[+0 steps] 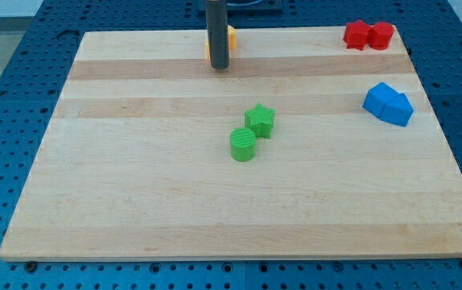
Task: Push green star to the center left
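Observation:
The green star [260,120] lies near the middle of the wooden board [134,185]. A green round block [243,144] touches it at its lower left. My tip [219,67] is at the view's top, well above the star and a little to its left. It stands right in front of a yellow block [231,37] that the rod mostly hides.
A pair of red blocks [369,35] sits at the view's top right corner. Two blue blocks lie together near the right edge. The board rests on a blue perforated table [6,80].

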Tool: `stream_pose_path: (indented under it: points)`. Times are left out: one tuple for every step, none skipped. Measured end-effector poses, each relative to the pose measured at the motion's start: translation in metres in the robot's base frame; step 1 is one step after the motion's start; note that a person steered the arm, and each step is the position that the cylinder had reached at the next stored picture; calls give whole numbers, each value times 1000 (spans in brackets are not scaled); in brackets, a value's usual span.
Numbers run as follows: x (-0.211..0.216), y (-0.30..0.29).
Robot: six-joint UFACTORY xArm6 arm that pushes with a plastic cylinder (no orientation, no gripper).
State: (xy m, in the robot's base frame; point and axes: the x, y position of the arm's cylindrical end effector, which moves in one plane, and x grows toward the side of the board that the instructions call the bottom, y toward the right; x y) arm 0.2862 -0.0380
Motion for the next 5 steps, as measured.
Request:
stream_pose_path:
  points:
    - [0,1]
    - [7,6]
    - [9,7]
    - [9,48]
    - [17,106]
